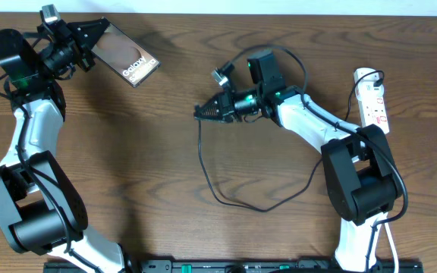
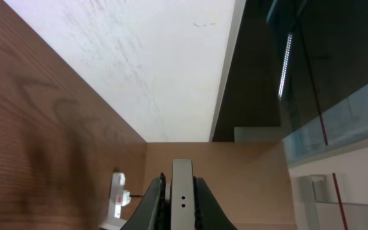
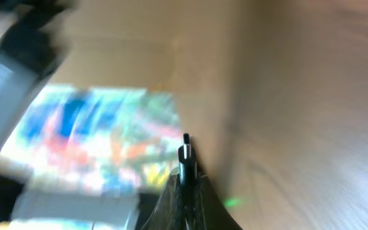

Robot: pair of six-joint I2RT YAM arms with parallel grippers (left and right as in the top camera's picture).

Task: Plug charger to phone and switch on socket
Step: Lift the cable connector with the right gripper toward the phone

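The phone (image 1: 129, 59), a dark brown slab with white lettering, is held off the table at the back left by my left gripper (image 1: 97, 36), which is shut on its edge. In the left wrist view the phone's pale edge (image 2: 182, 191) stands between the shut jaws (image 2: 181, 203). My right gripper (image 1: 205, 112) at the table's middle is shut on the charger's plug end; the plug tip (image 3: 186, 148) sticks out of the jaws (image 3: 186, 174). The black charger cable (image 1: 226, 199) loops over the table. The white socket strip (image 1: 372, 97) lies at the far right.
The socket strip also shows small and blurred in the left wrist view (image 2: 117, 195). The right wrist view is motion-blurred, with a bright coloured patch (image 3: 101, 144) at left. A black rail (image 1: 226, 266) runs along the table's front edge.
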